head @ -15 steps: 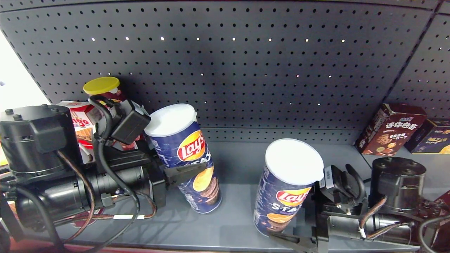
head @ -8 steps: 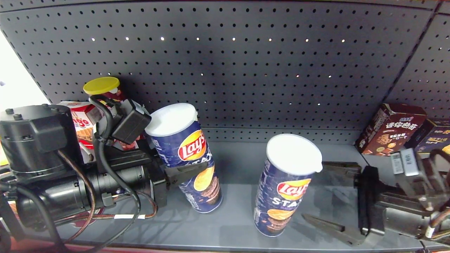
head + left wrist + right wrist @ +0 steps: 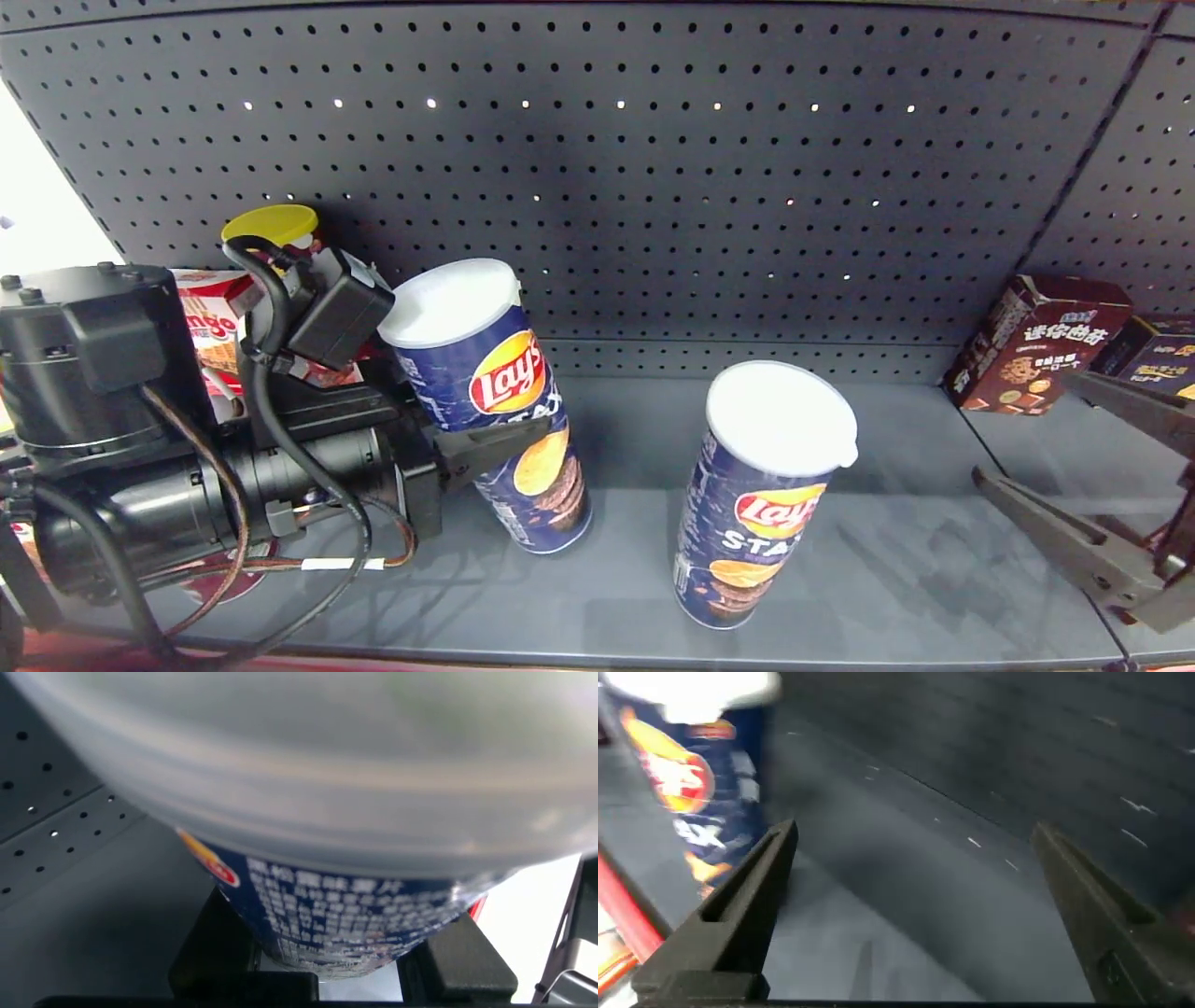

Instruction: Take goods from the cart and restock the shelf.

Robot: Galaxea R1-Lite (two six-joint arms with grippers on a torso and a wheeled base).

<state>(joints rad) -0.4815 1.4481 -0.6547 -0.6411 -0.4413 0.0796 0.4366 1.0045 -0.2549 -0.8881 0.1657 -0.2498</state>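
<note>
While my left gripper (image 3: 490,446) is clamped on the left chip can (image 3: 481,392), that can leans with its white lid toward the far left. Its base is low at the shelf (image 3: 896,569); I cannot tell whether it touches. The right chip can (image 3: 761,504) stands on the shelf by itself, near the front edge and well apart from the left one. My right gripper (image 3: 1022,425) hangs off to its right with fingers spread wide and nothing between them. I judge that one can is stocked and the second is partway through placing. It has yet to be stood upright and let go. Far left sit a yellow-lidded can (image 3: 271,224) and a wafer box (image 3: 207,327), and far right are brown boxes (image 3: 1036,341). Whether more goods wait in the cart I cannot tell.
</note>
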